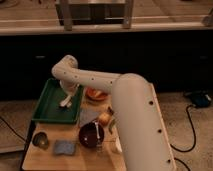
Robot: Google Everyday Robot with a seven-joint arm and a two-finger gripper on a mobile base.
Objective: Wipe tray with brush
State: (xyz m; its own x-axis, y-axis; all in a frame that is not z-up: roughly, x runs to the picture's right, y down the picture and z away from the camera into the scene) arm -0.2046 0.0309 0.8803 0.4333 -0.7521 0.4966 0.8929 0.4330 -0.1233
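The dark-green tray (50, 107) lies at the left of the wooden table. My white arm reaches from the lower right across the table and bends down over the tray's right side. My gripper (66, 101) points down into the tray near its right rim. A small whitish brush (64, 104) shows at the gripper's tip, touching or just above the tray floor.
A dark red bowl (91, 135) with a white utensil stands in front of the tray. An orange dish (96, 94) sits to the tray's right. A blue-grey cloth (64, 147) and a small round cup (40, 140) lie at the table's front left. Cables run on the floor.
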